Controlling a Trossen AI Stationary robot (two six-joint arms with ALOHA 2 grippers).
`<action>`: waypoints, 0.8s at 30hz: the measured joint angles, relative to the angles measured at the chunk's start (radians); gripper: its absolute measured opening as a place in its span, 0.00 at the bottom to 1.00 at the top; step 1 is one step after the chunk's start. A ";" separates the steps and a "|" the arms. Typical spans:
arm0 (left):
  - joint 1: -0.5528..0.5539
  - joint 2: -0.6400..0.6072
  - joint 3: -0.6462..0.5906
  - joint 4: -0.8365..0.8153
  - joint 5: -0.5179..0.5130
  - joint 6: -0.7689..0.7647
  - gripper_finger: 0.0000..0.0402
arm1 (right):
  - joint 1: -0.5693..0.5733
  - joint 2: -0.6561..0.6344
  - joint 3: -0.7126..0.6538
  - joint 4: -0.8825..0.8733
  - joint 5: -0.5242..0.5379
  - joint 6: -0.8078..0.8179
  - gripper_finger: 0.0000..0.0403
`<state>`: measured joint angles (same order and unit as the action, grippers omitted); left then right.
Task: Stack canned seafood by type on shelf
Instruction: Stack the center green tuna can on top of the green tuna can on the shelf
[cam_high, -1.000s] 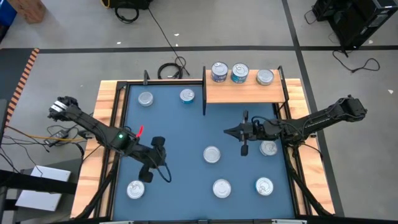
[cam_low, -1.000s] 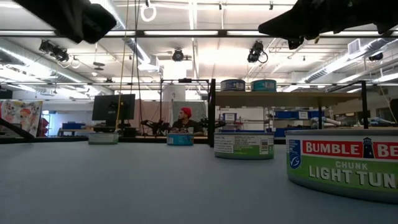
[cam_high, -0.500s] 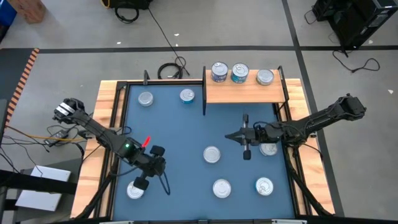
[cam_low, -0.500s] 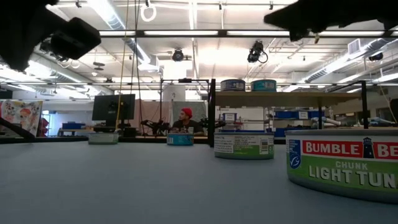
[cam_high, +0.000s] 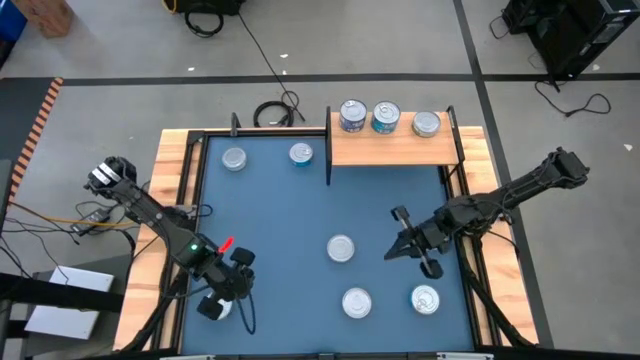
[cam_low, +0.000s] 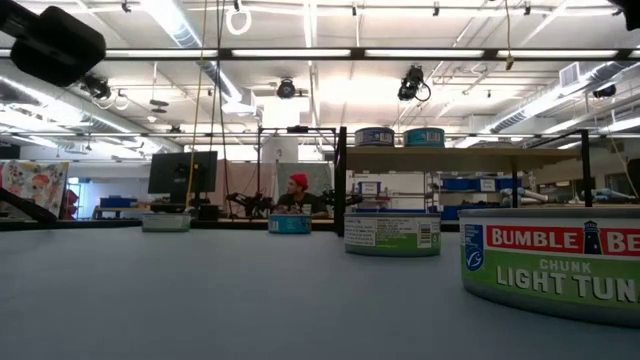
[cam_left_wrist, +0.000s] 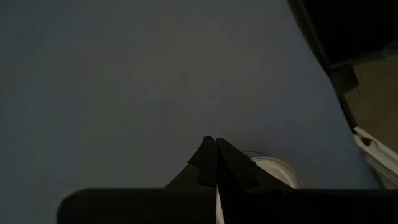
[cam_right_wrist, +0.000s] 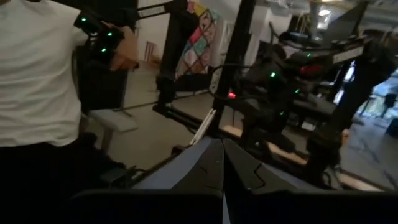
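Wooden shelf (cam_high: 395, 150) stands at the far edge of the blue mat (cam_high: 280, 210), carrying three tins (cam_high: 385, 118) in a row; two tins sit beside it on the mat, five lie nearer the front; left gripper (cam_high: 212, 305) hangs over the front-left tin (cam_left_wrist: 273, 171), fingertips pressed together, gripping nothing; right gripper (cam_high: 412, 243) hovers near the front-right tin (cam_high: 425, 299), fingers likewise closed and empty.

The tuna tins (cam_high: 357, 301) have shiny bare-metal tops; the nearest one (cam_low: 551, 262) wears a glossy printed paper label. The shelf (cam_high: 392, 150) is pale, matt wood with thin black metal posts. The blue mat (cam_high: 290, 215) looks smooth and matt.
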<state>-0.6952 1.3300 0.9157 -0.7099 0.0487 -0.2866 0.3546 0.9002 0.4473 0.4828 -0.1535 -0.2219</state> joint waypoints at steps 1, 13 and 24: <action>-0.002 0.000 0.000 -0.001 -0.001 -0.008 0.00 | 0.000 -0.003 0.000 -0.011 0.001 0.009 0.01; -0.001 0.000 0.000 0.001 -0.021 -0.040 0.00 | -0.004 -0.004 0.000 -0.091 0.125 0.054 0.01; 0.060 -0.001 0.000 0.121 -0.069 -0.092 0.00 | -0.004 -0.004 0.000 -0.127 0.226 0.091 0.01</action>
<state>-0.6350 1.3291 0.9161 -0.5893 -0.0199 -0.3781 0.3508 0.8963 0.4473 0.3562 0.0724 -0.1310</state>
